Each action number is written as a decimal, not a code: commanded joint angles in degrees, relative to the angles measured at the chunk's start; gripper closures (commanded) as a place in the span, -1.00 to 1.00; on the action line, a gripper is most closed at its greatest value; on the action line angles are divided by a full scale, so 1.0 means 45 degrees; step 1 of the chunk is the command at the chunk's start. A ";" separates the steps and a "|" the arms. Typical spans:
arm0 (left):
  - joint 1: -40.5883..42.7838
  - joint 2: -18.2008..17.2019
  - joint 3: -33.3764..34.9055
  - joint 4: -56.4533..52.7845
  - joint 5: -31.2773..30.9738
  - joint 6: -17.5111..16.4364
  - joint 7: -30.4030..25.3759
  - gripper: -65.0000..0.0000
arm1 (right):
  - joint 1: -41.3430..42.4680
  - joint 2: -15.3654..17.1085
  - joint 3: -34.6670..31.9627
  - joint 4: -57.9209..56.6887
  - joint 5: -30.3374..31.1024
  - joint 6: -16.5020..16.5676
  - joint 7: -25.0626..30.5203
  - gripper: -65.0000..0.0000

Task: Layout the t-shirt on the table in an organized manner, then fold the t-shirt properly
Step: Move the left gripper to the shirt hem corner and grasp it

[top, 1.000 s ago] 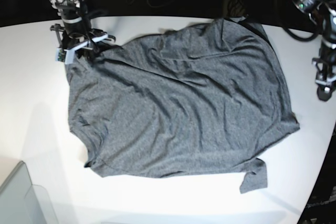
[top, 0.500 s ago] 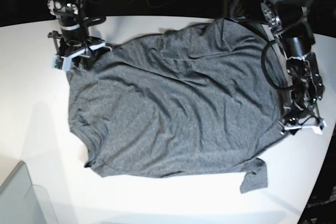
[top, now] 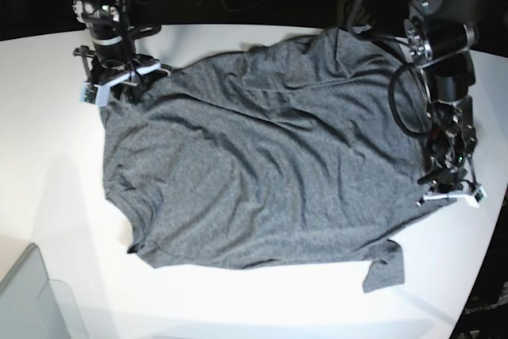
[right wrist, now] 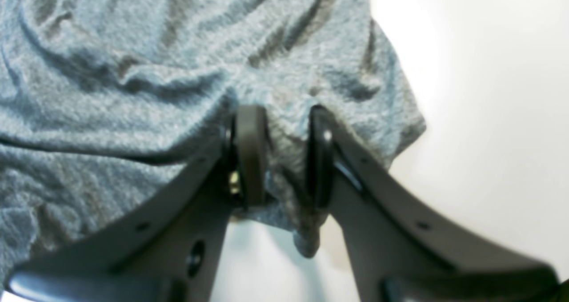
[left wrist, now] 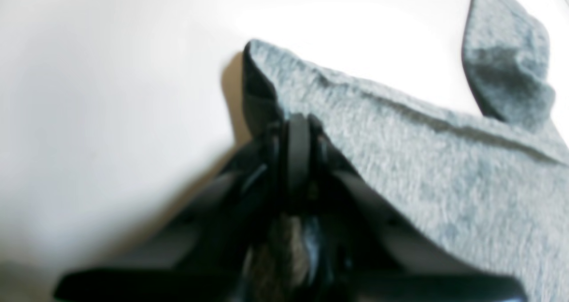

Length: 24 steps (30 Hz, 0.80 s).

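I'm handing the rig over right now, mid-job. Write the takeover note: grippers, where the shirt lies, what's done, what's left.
Left gripper: shut on a corner of the t-shirt, at its edge on the base view's right side.
Right gripper: jaws partly apart with a bunch of shirt fabric pinched between them, at the corner on the base view's far left.
Shirt: spread over the table, wrinkled, with one small flap sticking out at the near right.
Done: both corners gripped, shirt roughly spread.
Left: probably pull it taut and smooth the wrinkles, then do all the folding.
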<state>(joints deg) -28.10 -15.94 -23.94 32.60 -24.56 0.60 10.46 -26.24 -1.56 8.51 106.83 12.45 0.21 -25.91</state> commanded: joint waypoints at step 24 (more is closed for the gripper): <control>-0.4374 -0.0296 0.3182 -0.2663 0.0954 -0.0085 -0.2842 0.30 | -0.0567 0.0064 0.0032 0.0710 0.0057 0.0022 0.0278 0.38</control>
<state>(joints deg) -45.45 -16.56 -9.65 19.79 -20.40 0.45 -0.69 -28.62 -1.58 8.51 108.81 12.47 0.21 -26.02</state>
